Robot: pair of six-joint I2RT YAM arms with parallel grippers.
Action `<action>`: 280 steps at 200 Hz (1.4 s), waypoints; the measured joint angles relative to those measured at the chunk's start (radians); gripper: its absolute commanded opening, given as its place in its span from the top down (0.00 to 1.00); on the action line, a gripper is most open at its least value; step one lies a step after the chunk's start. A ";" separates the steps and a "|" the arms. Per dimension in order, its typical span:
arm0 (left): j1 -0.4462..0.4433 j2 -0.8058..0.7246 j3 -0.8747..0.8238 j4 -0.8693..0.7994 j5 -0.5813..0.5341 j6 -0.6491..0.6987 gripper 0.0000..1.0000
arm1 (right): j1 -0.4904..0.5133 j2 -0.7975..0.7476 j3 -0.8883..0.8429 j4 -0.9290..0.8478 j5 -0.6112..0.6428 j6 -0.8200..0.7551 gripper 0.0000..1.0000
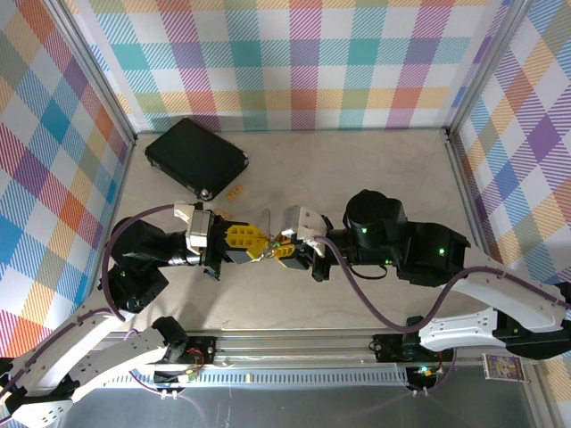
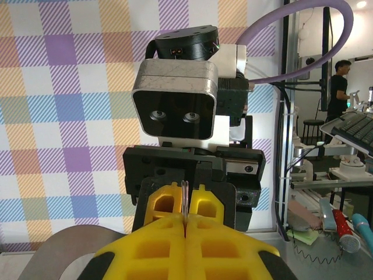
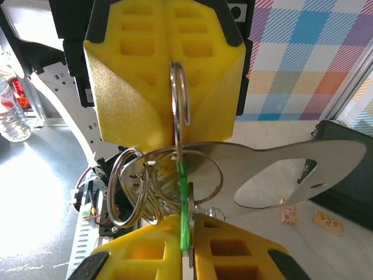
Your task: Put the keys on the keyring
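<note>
Above the middle of the pale tabletop (image 1: 375, 169), near a black rectangular case (image 1: 196, 156), two arms meet tip to tip. The left pincer (image 1: 257, 244), yellow pads pressed together, clamps an upright steel split keyring (image 3: 179, 93). The right pincer (image 1: 282, 250) pinches a thin green strip (image 3: 184, 186) just beside a flat silver metal key (image 3: 280, 175) crossing that ring. Both holds look narrow, so a slight twist could likely spring the ring free and drop the key.
</note>
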 measured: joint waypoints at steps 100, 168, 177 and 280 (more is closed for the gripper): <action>0.000 0.001 0.000 -0.035 -0.019 0.024 1.00 | 0.000 -0.021 0.000 -0.020 0.128 -0.040 0.96; 0.000 0.020 0.000 -0.103 -0.042 0.071 1.00 | 0.000 -0.029 0.000 -0.081 0.204 -0.105 0.99; 0.000 0.021 0.001 -0.116 -0.045 0.082 1.00 | 0.000 -0.029 0.000 -0.086 0.213 -0.108 0.99; 0.000 0.065 0.037 -0.306 -0.116 0.219 1.00 | 0.000 0.002 0.033 -0.138 0.264 -0.116 1.00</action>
